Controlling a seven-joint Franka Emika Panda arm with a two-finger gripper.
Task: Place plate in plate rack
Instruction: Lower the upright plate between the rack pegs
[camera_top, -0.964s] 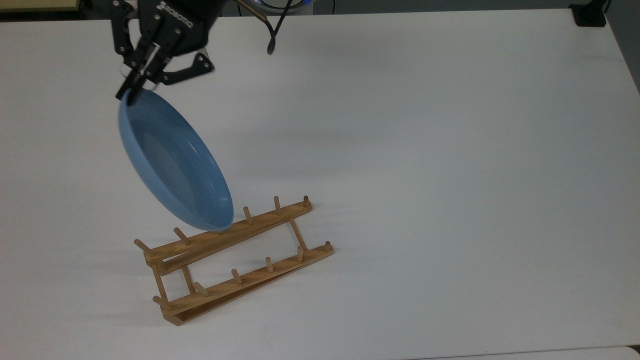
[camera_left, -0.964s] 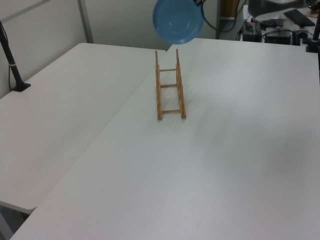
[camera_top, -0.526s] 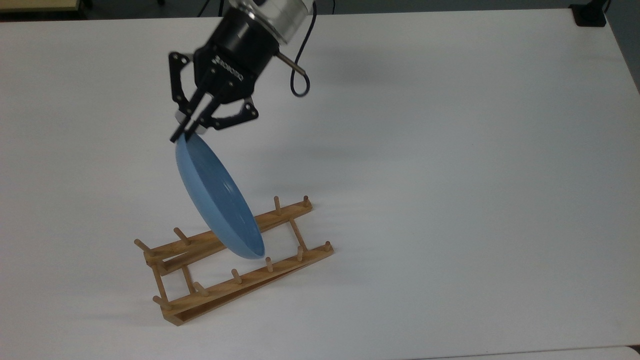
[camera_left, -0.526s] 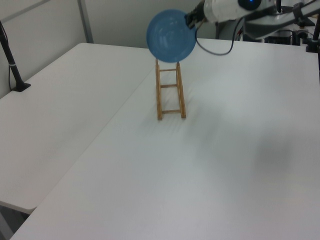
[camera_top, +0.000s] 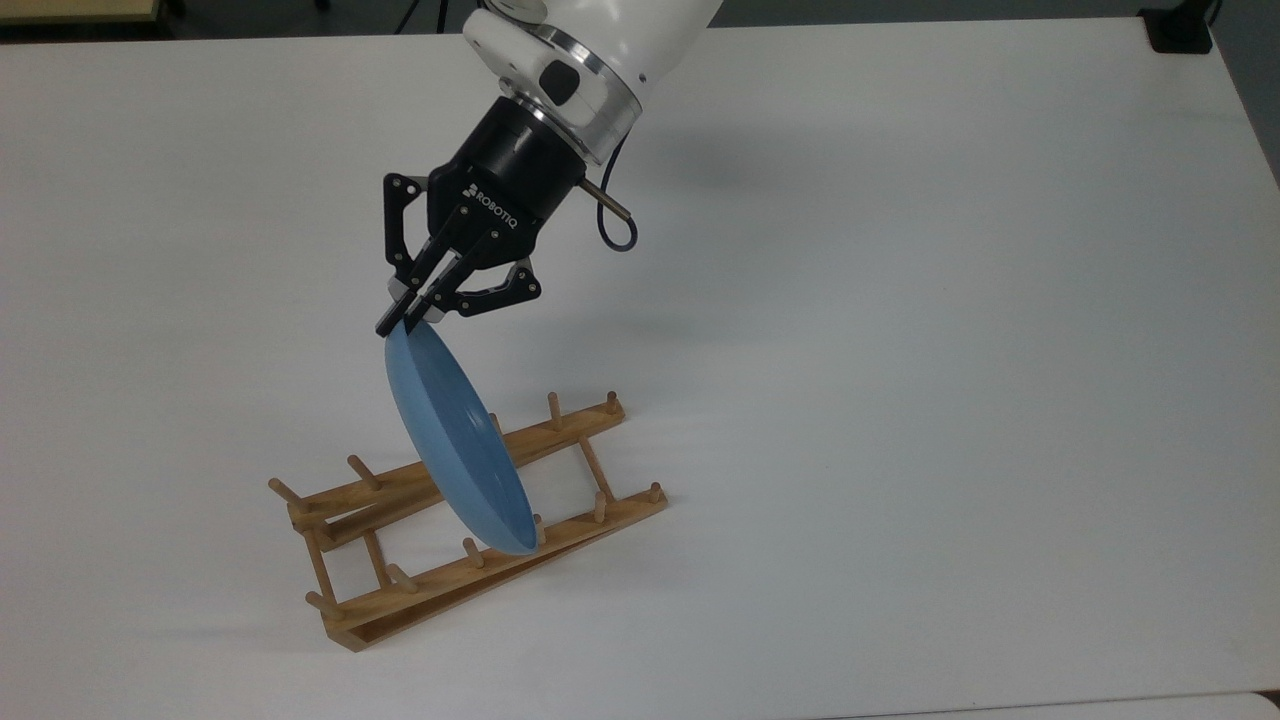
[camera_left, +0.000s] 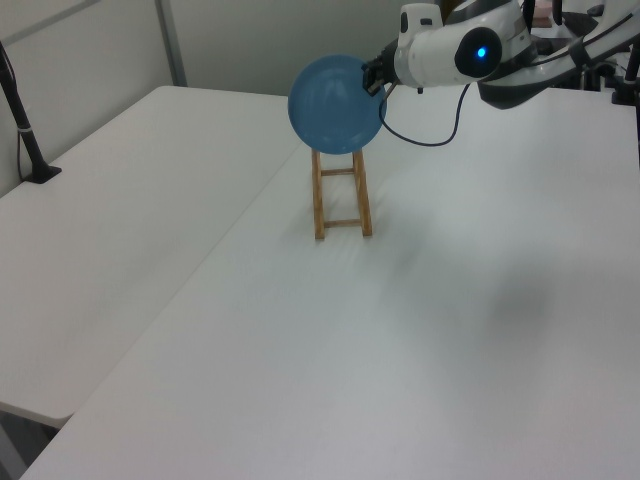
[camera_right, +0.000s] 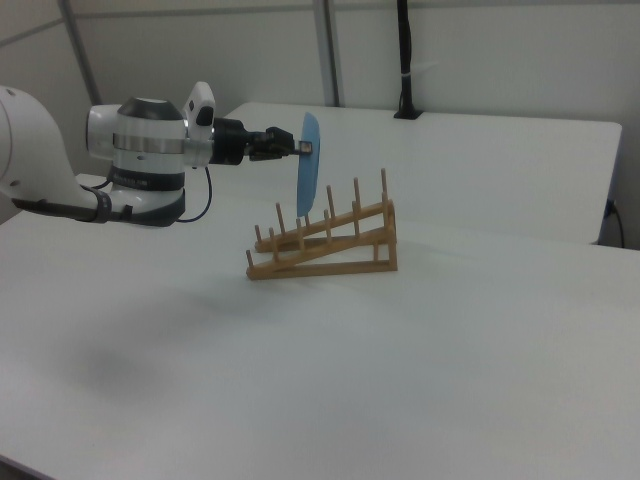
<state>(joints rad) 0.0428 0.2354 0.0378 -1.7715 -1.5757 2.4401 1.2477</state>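
The light-blue plate (camera_top: 458, 448) hangs on edge over the middle of the wooden plate rack (camera_top: 420, 588), and I cannot tell whether it touches the rack. My gripper (camera_top: 400, 318) is shut on the plate's upper rim. In the left view the plate (camera_left: 333, 104) faces the camera above the rack (camera_left: 341, 206), with the gripper (camera_left: 372, 78) at the plate's upper right edge. The right view has the plate (camera_right: 308, 176) edge-on and upright above the rack's (camera_right: 330, 245) pegs, the gripper (camera_right: 300, 147) holding it from the right view's left.
The rack stands on a white table (camera_top: 900, 350). A black post base (camera_top: 1180, 28) sits at the top view's far right corner. A second white table (camera_left: 110, 220) adjoins on the left view's left, with a black pole (camera_left: 24, 130) on it.
The arm has carried the plate down and toward the top view's right, from beside the rack's far rail to over its middle. The plate has turned more edge-on.
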